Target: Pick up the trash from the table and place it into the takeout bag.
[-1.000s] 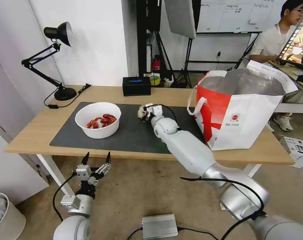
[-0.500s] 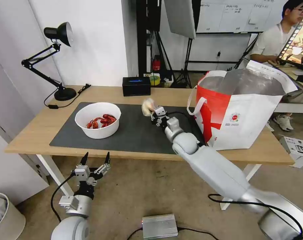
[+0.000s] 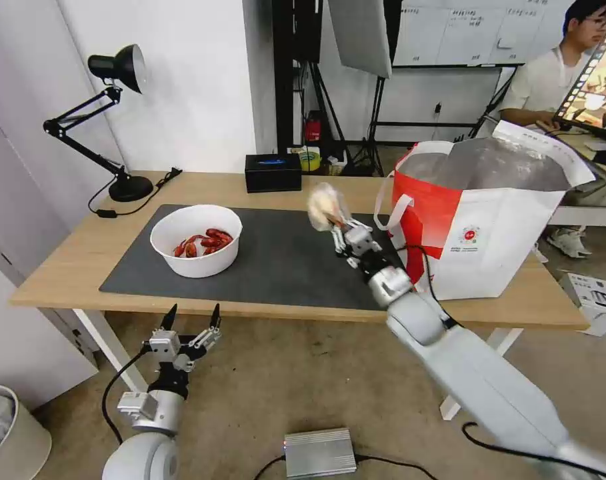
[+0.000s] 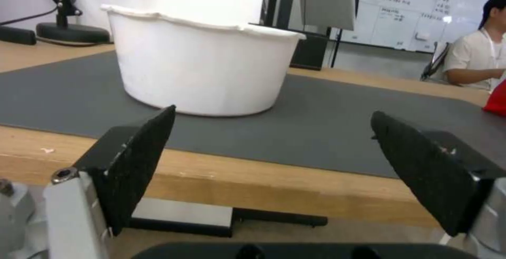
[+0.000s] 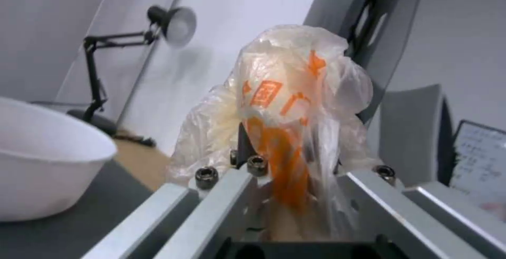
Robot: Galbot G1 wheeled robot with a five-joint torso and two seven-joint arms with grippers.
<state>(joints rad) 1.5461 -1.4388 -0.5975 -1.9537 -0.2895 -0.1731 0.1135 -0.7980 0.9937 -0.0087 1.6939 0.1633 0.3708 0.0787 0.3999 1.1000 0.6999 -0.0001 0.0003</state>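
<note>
Orange "国" on small clear bag point(image 5: 295, 104)

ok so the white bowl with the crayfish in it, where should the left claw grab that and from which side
Probably the rim, from the table's front edge. The bowl sits upright on the mat with straight, wide walls, likely too broad to span, so pinching the near rim with one finger inside and one outside looks safest. The left claw hangs open below that edge, facing the bowl. Keep it level so the crayfish stay in.
</note>
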